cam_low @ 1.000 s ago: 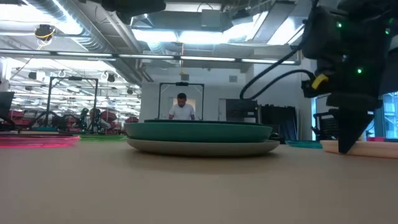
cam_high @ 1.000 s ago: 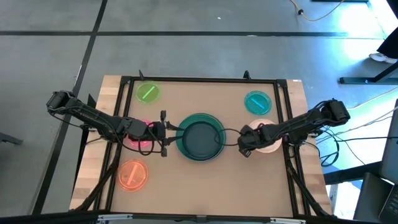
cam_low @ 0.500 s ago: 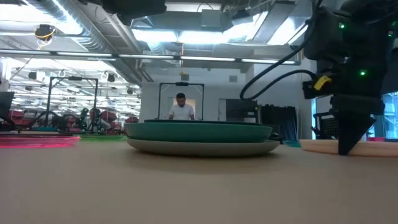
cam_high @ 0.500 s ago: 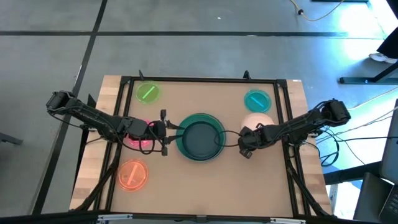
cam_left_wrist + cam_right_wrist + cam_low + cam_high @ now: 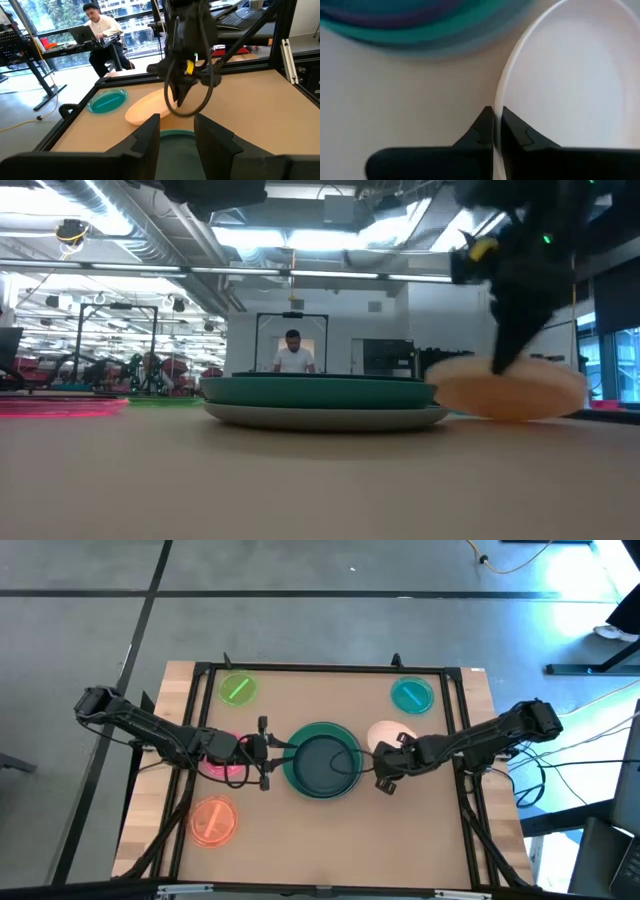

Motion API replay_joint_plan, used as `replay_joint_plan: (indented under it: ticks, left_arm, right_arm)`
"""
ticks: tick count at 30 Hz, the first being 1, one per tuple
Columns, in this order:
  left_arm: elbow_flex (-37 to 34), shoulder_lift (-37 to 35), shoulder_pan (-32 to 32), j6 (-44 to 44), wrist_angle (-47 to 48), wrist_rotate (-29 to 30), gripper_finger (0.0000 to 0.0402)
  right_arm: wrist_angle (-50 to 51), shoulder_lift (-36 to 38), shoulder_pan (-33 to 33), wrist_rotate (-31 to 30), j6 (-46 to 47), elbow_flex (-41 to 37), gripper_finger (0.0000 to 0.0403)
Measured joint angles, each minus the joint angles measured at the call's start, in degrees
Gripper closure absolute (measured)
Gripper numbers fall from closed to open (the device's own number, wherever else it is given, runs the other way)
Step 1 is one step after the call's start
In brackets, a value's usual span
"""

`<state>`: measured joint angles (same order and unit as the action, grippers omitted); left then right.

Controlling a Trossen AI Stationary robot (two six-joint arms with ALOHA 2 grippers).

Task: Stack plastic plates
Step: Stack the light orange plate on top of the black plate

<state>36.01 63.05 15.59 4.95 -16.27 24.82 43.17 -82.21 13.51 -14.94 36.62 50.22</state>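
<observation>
While the left gripper (image 5: 262, 752) waits open beside the stack (image 5: 322, 760), the right gripper (image 5: 383, 766), pinching the cream plate's (image 5: 385, 732) rim, must lift it over and centre it there.

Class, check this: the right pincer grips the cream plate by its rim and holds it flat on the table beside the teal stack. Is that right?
Not quite. The right pincer does grip the cream plate by its rim beside the teal stack, but the low view shows the plate lifted off the table.

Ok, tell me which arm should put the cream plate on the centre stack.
The right. The right gripper is already shut on the cream plate's rim, lifted beside the centre stack. The left gripper waits at the stack's other side.
</observation>
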Motion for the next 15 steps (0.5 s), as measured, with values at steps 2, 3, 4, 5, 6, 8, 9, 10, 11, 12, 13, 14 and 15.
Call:
replay_joint_plan:
  ticks: [2,3,4,5,6,8,9,10,11,12,13,14,15]
  left_arm:
    - [0.0,0.0,0.0,0.0,0.0,0.0,0.0288]
    - [0.0,0.0,0.0,0.0,0.0,0.0,0.0288]
    - [0.0,0.0,0.0,0.0,0.0,0.0,0.0288]
    - [0.0,0.0,0.0,0.0,0.0,0.0,0.0288]
    - [0.0,0.0,0.0,0.0,0.0,0.0,0.0288]
    - [0.0,0.0,0.0,0.0,0.0,0.0,0.0288]
    - [0.0,0.0,0.0,0.0,0.0,0.0,0.0288]
    - [0.0,0.0,0.0,0.0,0.0,0.0,0.0288]
    - [0.0,0.0,0.0,0.0,0.0,0.0,0.0288]
    - [0.0,0.0,0.0,0.0,0.0,0.0,0.0288]
    - [0.0,0.0,0.0,0.0,0.0,0.0,0.0288]
    - [0.0,0.0,0.0,0.0,0.0,0.0,0.0288]
    - [0.0,0.0,0.0,0.0,0.0,0.0,0.0288]
  right_arm:
    - [-0.5,0.1,0.0,-0.8,-2.1,2.1,0.04]
    - [-0.9,0.1,0.0,-1.3,-3.0,2.9,0.0401]
    - [-1.8,0.1,0.0,-1.9,-4.1,3.7,0.04]
    - [-3.2,0.1,0.0,-2.5,-5.2,4.4,0.0399]
    - [-4.9,0.1,0.0,-2.7,-6.3,5.0,0.0399]
    - [-9.3,0.1,0.0,-2.9,-9.2,5.5,0.0399]
    - [-11.8,0.1,0.0,-2.9,-11.1,5.5,0.04]
    - [-14.2,0.1,0.0,-2.8,-13.0,5.5,0.0401]
    - [-16.9,-0.1,0.0,-2.8,-14.9,5.5,0.0401]
    - [-19.5,-0.3,0.0,-2.5,-16.8,5.5,0.0401]
    - [-21.6,-0.4,0.0,-2.3,-18.3,5.5,0.0401]
    - [-23.4,-0.7,0.0,-2.0,-19.6,5.5,0.04]
    - [-25.7,-1.2,0.0,-1.8,-20.7,5.5,0.0401]
